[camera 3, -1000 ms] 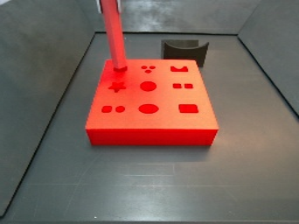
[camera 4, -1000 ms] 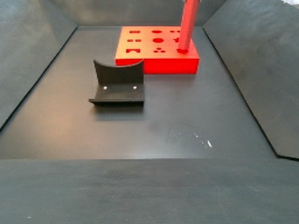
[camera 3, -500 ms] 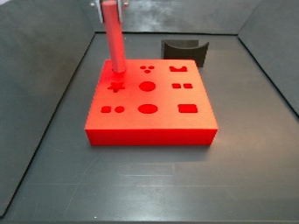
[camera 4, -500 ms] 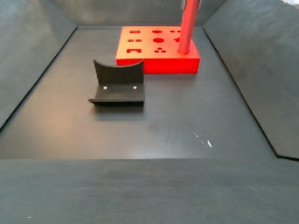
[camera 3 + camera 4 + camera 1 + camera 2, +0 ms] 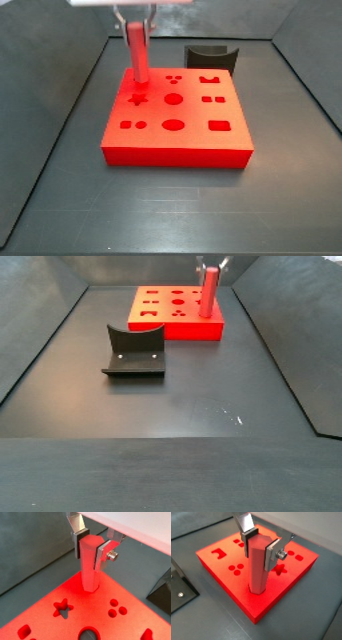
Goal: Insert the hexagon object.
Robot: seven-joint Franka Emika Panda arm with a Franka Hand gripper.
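The hexagon object point(image 5: 89, 562) is a long bright-red bar standing upright, seen in both wrist views point(image 5: 258, 562) and both side views point(image 5: 138, 52) point(image 5: 209, 293). Its lower end sits in a hole at a corner of the big flat red block point(image 5: 187, 125), which also shows in a side view point(image 5: 167, 316) and in both wrist views point(image 5: 127, 624) point(image 5: 238, 582). My gripper point(image 5: 91, 544) is shut on the bar's upper part, one silver finger on each side, also in a wrist view point(image 5: 260, 548). In a side view the gripper point(image 5: 136, 18) is above the block's far left corner.
The dark fixture point(image 5: 134, 351) stands on the grey floor in front of the block in one side view and behind it in a side view point(image 5: 210, 55); it also shows in a wrist view point(image 5: 179, 587). Grey walls enclose the floor.
The gripper and bar have come down: the bar stands lower in the block's corner hole, and the gripper now shows at the top of both side views.
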